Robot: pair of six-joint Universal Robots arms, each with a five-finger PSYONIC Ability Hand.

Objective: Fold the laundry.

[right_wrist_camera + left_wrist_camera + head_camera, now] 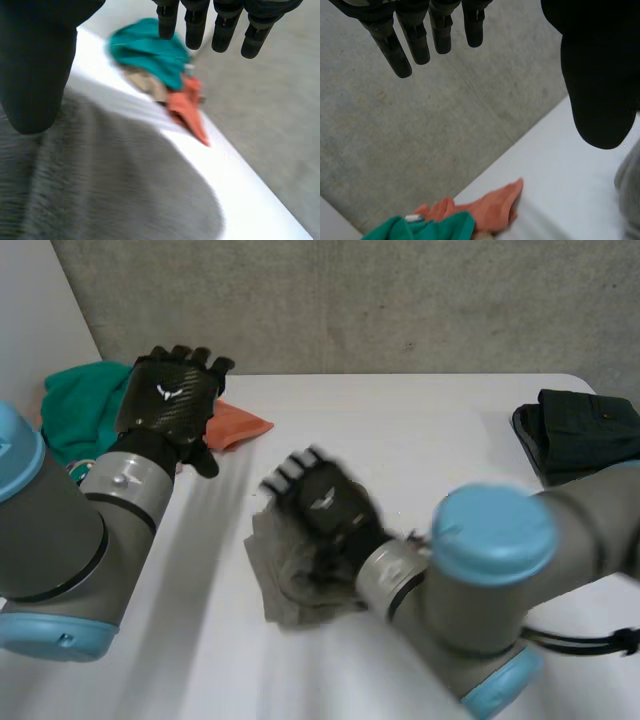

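A grey cloth (285, 585) lies on the white table (420, 430) near its front middle. My right hand (325, 505) is over it, palm down, fingers straight and open; its own wrist view shows the fingers (220, 27) and thumb apart above the grey cloth (100, 185) with nothing held. My left hand (170, 398) is raised at the rear left, open and empty, above a teal cloth (75, 405) and an orange cloth (240, 425). Past its straight fingers (402, 47), the left wrist view shows the orange cloth (495, 207) and the teal cloth (432, 227) below.
A dark folded garment (585, 430) rests at the table's right rear edge. The teal cloth (150, 50) and orange cloth (187, 110) form a pile at the left rear corner. A grey concrete wall stands behind the table.
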